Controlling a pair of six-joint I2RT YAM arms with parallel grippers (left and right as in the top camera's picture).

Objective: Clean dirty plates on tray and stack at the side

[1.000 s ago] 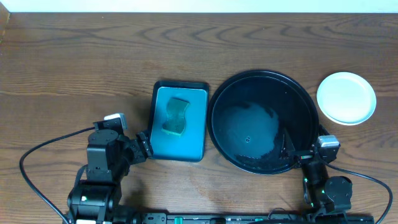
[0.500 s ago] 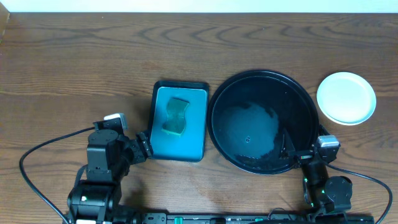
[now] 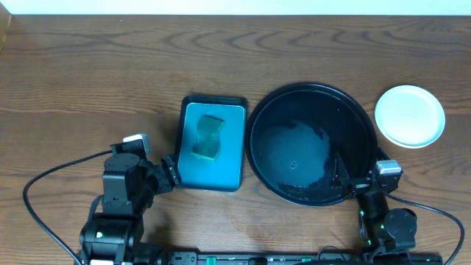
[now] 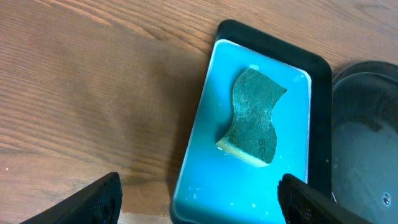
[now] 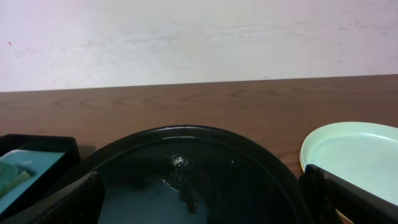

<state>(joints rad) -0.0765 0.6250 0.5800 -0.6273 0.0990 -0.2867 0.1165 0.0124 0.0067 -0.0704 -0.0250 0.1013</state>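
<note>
A dark brown wooden surface (image 3: 88, 81) with wavy, streaked grain fills the overhead view. A pale strip (image 3: 235, 6) runs along its far edge at 12 o'clock. The right wrist view shows a plain off-white wall (image 5: 199, 37) rising directly behind the wood. The light is soft and even, with only faint shadows.

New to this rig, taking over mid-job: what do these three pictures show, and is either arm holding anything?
Two robot arms with two-finger grippers sit at a wooden table. One picture looks down from above; the others come from a camera on each wrist. On the table: a small rectangular teal tray holding a green sponge, a large round glossy black tray with no plates on it, and to its right a round pale mint-white plate, possibly topping a stack. The left gripper is open near the teal tray, the right gripper open at the black tray's edge. Both are empty.
</note>
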